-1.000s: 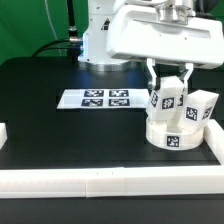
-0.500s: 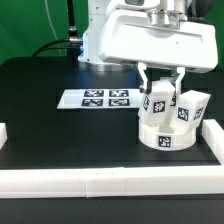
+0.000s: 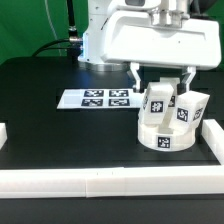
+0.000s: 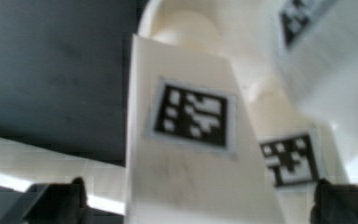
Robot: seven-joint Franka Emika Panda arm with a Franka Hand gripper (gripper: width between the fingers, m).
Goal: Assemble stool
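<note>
Black table (image 3: pixel 50 120) fills most of the exterior view, with white border rails (image 3: pixel 90 184) along the lower edge and up the right side. The marker board (image 3: pixel 95 98) lies flat at middle left, well apart from me.

My arm's big white housing takes up the upper right of the frame. Below it, at middle right, sits the stool's round seat (image 3: pixel 165 136), flat on the table and close to the right rail. Three legs stand on it: one leg (image 3: pixel 158 99) upright right under me, a second leg (image 3: pixel 196 104) beside it toward the right edge, tilted a little, and a third leg (image 3: pixel 182 114) behind, between them.

My gripper (image 3: pixel 161 75) hangs directly over the first leg, jaws spread wide, one finger on each side of its top, gaps showing, gripping nothing.

In the wrist view that same leg (image 4: pixel 190 150) rises tall through the middle with its black-and-white tag facing me, my dark fingertips (image 4: pixel 55 203) clear of its faces.
</note>
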